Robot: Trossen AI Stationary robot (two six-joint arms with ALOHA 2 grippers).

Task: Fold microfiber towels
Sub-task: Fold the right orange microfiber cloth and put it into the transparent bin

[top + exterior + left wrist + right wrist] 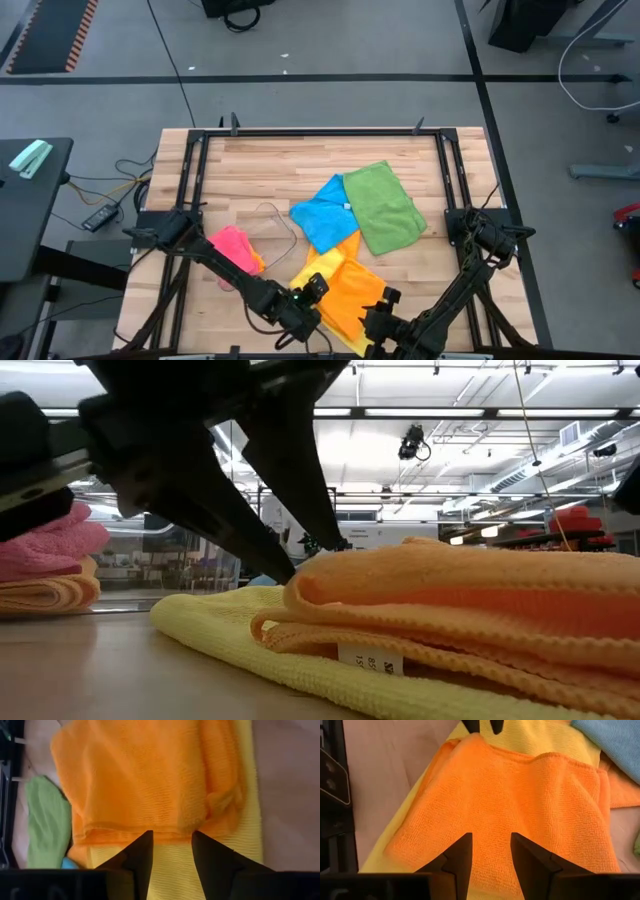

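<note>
Orange towel (352, 295) lies folded over on the yellow one (318, 264) at the table's (260, 165) front edge, centre; blue (325, 215) and green (383, 207) lie mid-table, pink (233, 246) toward the left edge. Left gripper (171, 836) and right gripper (490, 839) both spread, holding nothing. Light, limp, grippy pile: I'd pinch at a corner or hemmed edge, since mid-panel would just bunch.

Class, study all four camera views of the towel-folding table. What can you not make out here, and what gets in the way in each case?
- Yellow towel: mostly hidden under the orange towel in the high view.
- Orange towel's near edge: high view, covered by the left gripper and right gripper.
- Label on the towels: low view, print too small and tucked under a fold.
- Blue towel: low view, hidden behind the orange towel.
</note>
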